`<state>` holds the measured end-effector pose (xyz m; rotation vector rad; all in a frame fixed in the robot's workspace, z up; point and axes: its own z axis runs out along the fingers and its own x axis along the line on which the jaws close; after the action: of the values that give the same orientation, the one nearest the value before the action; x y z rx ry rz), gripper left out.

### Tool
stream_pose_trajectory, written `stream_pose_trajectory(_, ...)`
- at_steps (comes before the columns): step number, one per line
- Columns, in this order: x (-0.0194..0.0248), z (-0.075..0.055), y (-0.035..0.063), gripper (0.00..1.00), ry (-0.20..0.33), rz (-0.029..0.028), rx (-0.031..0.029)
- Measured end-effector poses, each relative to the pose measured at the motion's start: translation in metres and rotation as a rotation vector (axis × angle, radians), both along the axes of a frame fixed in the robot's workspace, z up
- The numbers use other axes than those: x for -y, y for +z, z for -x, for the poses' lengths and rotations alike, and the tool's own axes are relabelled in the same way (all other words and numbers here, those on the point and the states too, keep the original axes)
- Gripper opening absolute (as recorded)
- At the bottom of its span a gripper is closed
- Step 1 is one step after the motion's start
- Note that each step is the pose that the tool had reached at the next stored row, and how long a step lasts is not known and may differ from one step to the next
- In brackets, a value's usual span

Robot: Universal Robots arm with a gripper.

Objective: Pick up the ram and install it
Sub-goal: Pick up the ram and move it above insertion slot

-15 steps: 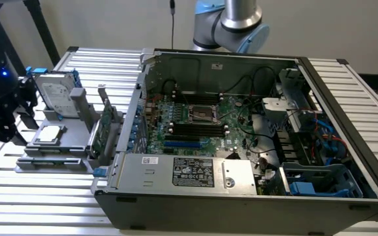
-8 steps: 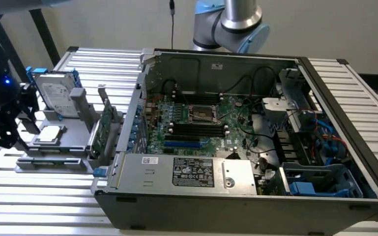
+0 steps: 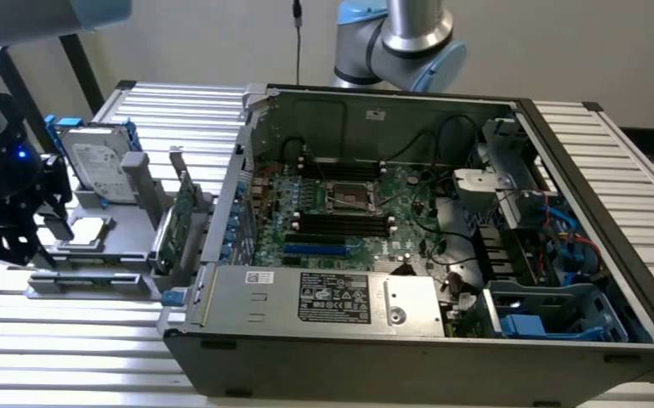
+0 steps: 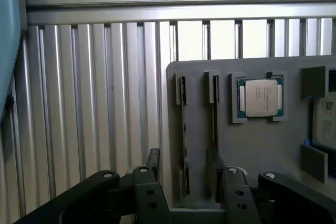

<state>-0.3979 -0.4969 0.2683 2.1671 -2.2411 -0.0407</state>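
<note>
The ram (image 4: 182, 124) stands on edge in a slot of the grey holder (image 4: 252, 150), seen as a thin dark-green strip. A second thin stick (image 4: 214, 109) stands in the neighbouring slot. My gripper (image 4: 185, 176) is open, its black fingers above the holder, without touching it. In the exterior view my gripper (image 3: 11, 240) hangs over the front left end of the holder (image 3: 133, 223), left of the open computer case. The motherboard (image 3: 400, 191) lies inside the case with dark memory slots (image 3: 344, 225) at its middle.
A square silver processor chip (image 4: 260, 98) lies in the holder beside the sticks. A hard drive (image 3: 98, 166) and an upright green expansion card (image 3: 186, 217) also sit in the holder. The case's power supply (image 3: 327, 297), cables and drive cage (image 3: 531, 280) crowd its front and right. Ribbed aluminium table (image 4: 94, 108) all round.
</note>
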Motion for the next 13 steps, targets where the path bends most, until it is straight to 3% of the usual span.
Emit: stream_pose_trajectory(13, 0.0, 0.0, -0.0196, 0.48, 0.007, -0.0048, 0.0117)
